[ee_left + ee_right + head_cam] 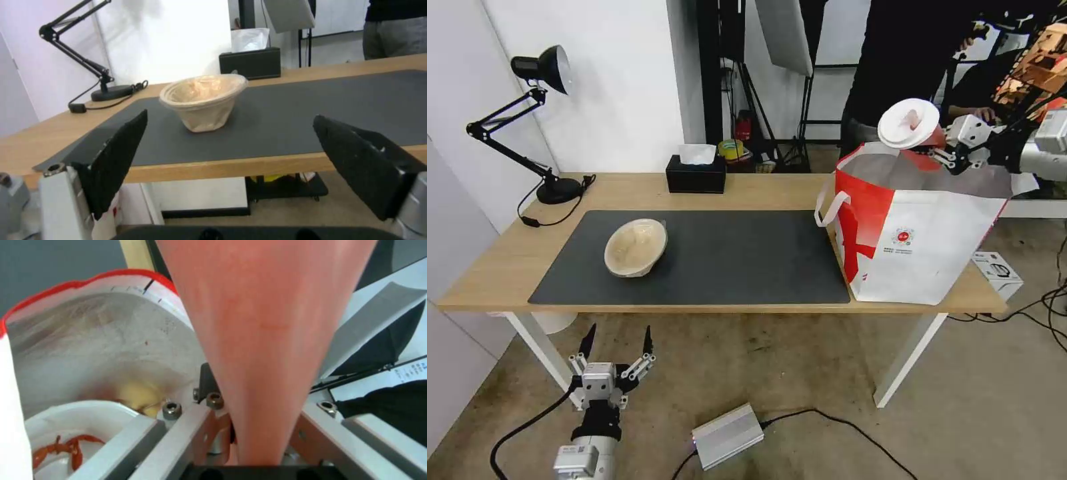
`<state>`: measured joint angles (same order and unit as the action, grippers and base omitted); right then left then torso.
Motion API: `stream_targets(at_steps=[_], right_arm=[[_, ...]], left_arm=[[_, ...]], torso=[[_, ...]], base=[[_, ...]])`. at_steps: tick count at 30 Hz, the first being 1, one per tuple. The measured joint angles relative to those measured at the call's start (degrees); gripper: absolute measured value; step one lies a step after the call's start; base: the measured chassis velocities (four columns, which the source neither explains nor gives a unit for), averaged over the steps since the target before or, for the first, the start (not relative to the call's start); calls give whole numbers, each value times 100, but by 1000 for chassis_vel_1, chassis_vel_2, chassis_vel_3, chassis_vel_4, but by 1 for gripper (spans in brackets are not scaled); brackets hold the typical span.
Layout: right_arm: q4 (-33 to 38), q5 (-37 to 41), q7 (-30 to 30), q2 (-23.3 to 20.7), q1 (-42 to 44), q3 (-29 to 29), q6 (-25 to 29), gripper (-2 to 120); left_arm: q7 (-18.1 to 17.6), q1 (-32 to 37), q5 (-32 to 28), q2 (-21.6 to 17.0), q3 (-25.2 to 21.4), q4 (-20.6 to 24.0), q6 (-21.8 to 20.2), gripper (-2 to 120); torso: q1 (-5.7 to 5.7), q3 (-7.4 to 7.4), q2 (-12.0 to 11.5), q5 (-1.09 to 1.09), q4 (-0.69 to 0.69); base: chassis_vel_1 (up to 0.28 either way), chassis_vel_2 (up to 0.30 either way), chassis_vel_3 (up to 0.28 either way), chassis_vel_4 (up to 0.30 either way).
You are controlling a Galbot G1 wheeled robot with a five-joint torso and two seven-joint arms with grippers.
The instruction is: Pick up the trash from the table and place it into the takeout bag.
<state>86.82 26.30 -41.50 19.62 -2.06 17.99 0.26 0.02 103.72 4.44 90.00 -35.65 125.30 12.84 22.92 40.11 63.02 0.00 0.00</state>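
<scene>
Table [747, 190]: tissue box [696, 173], lamp [527, 120] (far side)

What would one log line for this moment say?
right tool: holds red cup over bag | left tool: open, low before table | white bowl: in bag | tan bowl: on mat

The table [760, 193] is light, matt wood under a smooth dark mat [727, 260]. The pulp bowl [635, 248] at the mat's 9 o'clock looks rough, fibrous; the bag [920, 247] is glossy, foil-lined.
</scene>
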Motion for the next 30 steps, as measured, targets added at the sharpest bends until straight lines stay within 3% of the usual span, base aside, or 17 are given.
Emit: stream_targets(at_steps=[12, 23, 25, 30], right_arm=[[-161, -248, -186, 38, -52, 8, 91, 4], [-256, -336, -251, 53, -84, 15, 114, 44], [-256, -337, -260, 53, -87, 15, 114, 46], [-320, -347, -380, 57, -163, 79, 122, 69]], left_arm=[[0, 22, 5, 5, -11, 13, 50, 100], [-1, 25, 6, -2, -21, 16, 52, 100], [-1, 23, 6, -2, -22, 13, 53, 100], [-2, 13, 4, -2, -20, -2, 53, 100]], torso=[[0, 0, 0, 0, 0], [0, 0, 0, 0, 0], [0, 0, 0, 0, 0], [0, 0, 0, 0, 0]], base=[[0, 0, 0, 0], [0, 0, 0, 0], [0, 0, 0, 0], [0, 0, 0, 0]])
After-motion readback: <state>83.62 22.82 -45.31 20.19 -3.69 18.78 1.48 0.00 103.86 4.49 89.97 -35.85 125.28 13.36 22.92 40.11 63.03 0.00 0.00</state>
